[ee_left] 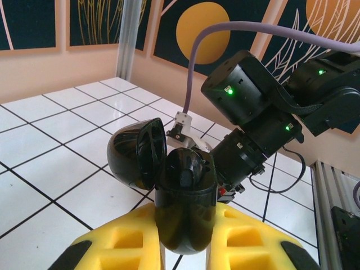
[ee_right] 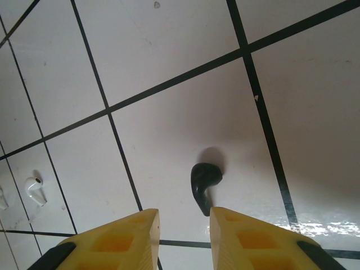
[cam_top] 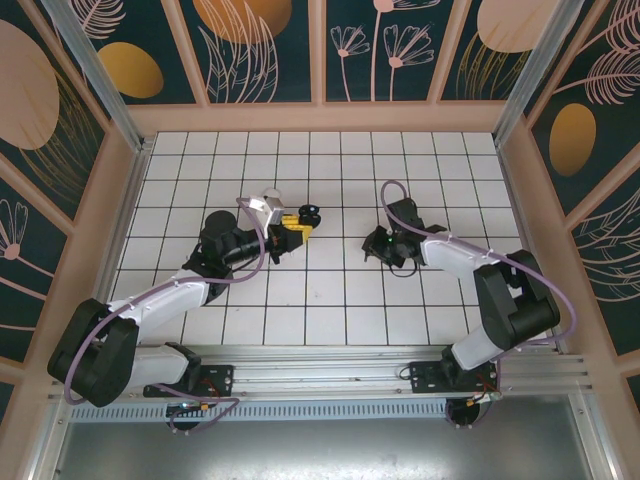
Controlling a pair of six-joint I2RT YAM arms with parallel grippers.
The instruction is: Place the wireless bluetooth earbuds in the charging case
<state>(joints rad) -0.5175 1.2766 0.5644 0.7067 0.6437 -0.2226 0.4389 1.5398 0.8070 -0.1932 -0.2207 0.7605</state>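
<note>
White tiled counter (cam_top: 330, 310) with dark grout lines, flowered panels all round. My left hand (ee_left: 185, 242) is pinching the glossy black egg-shaped charging case (ee_left: 185, 202) low on its body, with its lid swung open. My right hand (ee_right: 183, 236) hangs spread over the small black stemmed earbud (ee_right: 203, 179), which lies on the tile just beyond my fingertips, untouched. I judge this the pickup step. Next I must drop, straddle the stem squarely and close gently so it doesn't skid. A white stemmed earbud (ee_right: 35, 188) waits well off to the side.
</note>
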